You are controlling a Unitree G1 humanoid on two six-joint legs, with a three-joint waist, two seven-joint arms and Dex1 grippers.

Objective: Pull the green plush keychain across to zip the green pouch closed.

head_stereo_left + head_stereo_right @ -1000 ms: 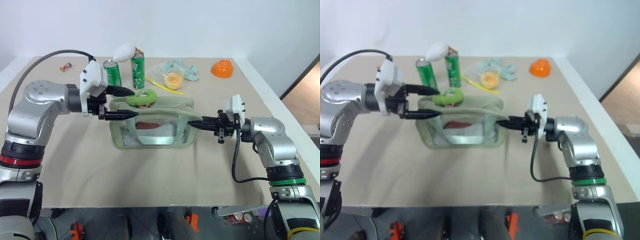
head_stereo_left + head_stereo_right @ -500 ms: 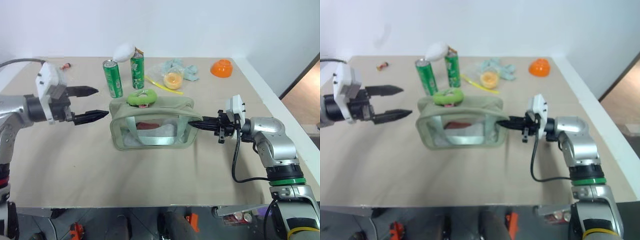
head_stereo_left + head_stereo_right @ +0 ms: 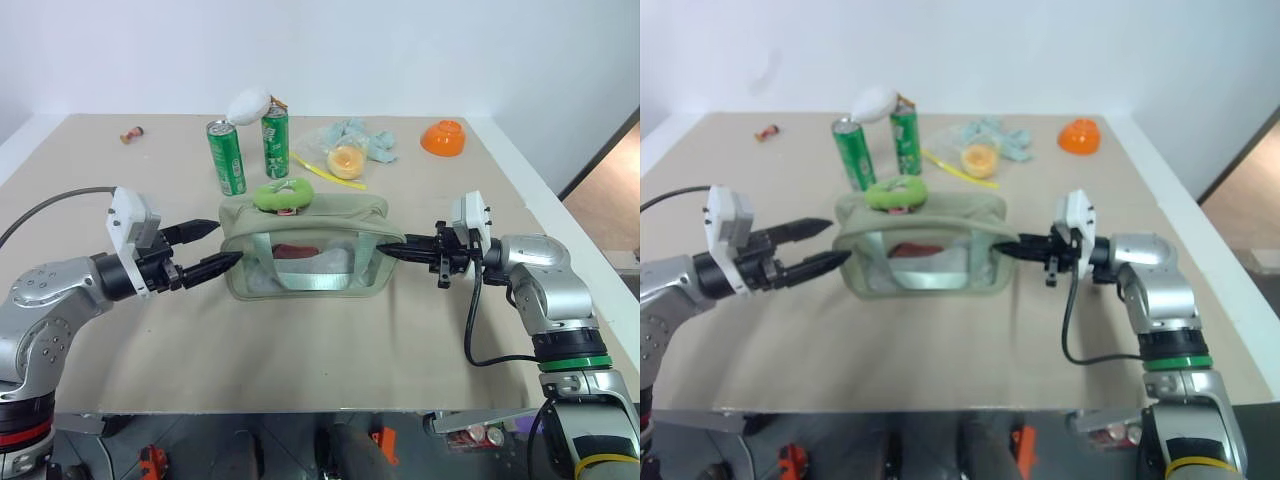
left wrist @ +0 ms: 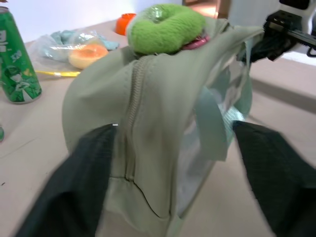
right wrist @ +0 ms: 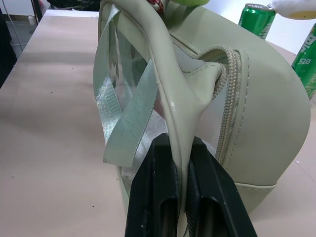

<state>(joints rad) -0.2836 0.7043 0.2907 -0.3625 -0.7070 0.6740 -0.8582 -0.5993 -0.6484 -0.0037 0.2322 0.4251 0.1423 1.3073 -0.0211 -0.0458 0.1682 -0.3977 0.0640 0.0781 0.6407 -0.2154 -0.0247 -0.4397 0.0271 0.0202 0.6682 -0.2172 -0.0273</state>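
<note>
Beige table (image 3: 300,350) under a white wall carries the green pouch (image 3: 305,258) near its middle; the green plush keychain (image 3: 283,195) sits on the pouch's top, toward its left end; the left gripper (image 3: 210,250) has its fingers spread apart, tips flanking the pouch's left end; the right gripper (image 3: 392,248) has its fingers pinched together on the pouch's right-end tab; two green cans (image 3: 226,157) stand beyond on the far side.

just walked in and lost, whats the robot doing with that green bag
The robot is working on the green pouch on the table. Its right pincer is shut on a flap at the pouch's right end, holding it steady. The left pincer is open at the pouch's left end, one finger to each side. The green plush keychain lies on top of the pouch, not gripped.
</note>
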